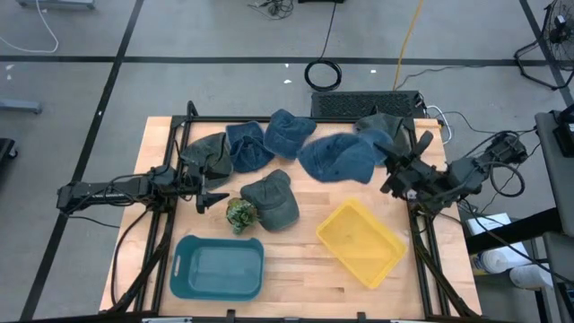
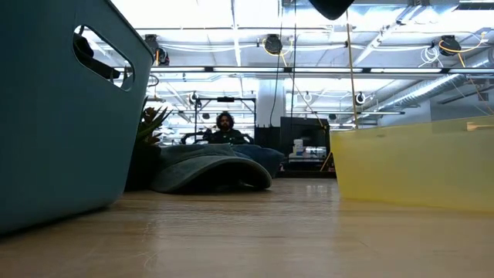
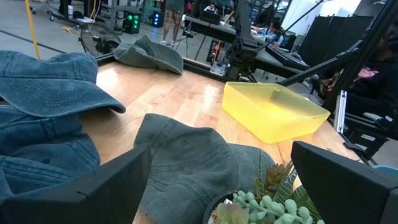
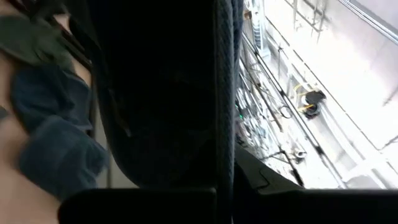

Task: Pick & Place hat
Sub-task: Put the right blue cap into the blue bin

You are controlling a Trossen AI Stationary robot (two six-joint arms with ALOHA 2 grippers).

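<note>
Several caps lie along the table's far half: a dark green one (image 1: 208,152), blue ones (image 1: 249,145) (image 1: 289,133), and a grey-green one (image 1: 381,126). A dark green cap (image 1: 272,199) rests crown up at the centre, next to a small potted plant (image 1: 239,213). My left gripper (image 1: 213,196) is open and empty, level, just left of the plant; the plant (image 3: 261,205) and the green cap (image 3: 186,162) show ahead of its fingers. My right gripper (image 1: 395,172) is shut on a large blue cap (image 1: 339,158) at the far right. My right gripper holds the blue cap at its right-hand edge (image 1: 381,163), coming from the table's right side. In the right wrist view the cap's dark cloth (image 4: 168,93) fills the middle of the picture and its edge shows between the fingertips. In the low view its lowest part (image 2: 332,6) hangs well above the table.
A teal bin (image 1: 218,266) stands near the front left and a yellow bin (image 1: 360,240) near the front right. Bare wood lies between them. A person (image 2: 225,127) sits in the room beyond the table's far edge.
</note>
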